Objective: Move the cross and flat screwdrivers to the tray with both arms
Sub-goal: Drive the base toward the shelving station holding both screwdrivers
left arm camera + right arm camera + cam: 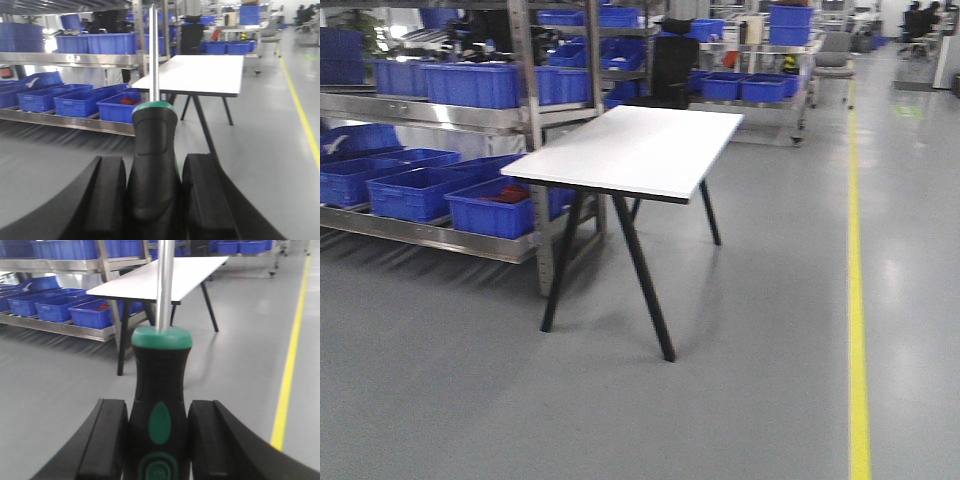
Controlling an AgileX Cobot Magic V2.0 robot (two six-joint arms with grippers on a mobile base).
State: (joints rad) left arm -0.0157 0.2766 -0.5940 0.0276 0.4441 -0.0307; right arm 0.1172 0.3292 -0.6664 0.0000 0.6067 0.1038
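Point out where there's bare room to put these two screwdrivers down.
The whole white tabletop is bare, edge to edge. Open floor runs from its black legs to the yellow line. Crowded: the steel rack on the left, packed with blue bins.

The right gripper clamps the black-and-green screwdriver, shaft upright before a white table

You see the left-wrist screwdriver, matt black rubbery-looking handle, green plastic collar, satin bare-metal shaft, the right-wrist screwdriver the same with smooth green inlays, finger pads matt black plastic, table top smooth white, floor glossy grey, bins blue plastic
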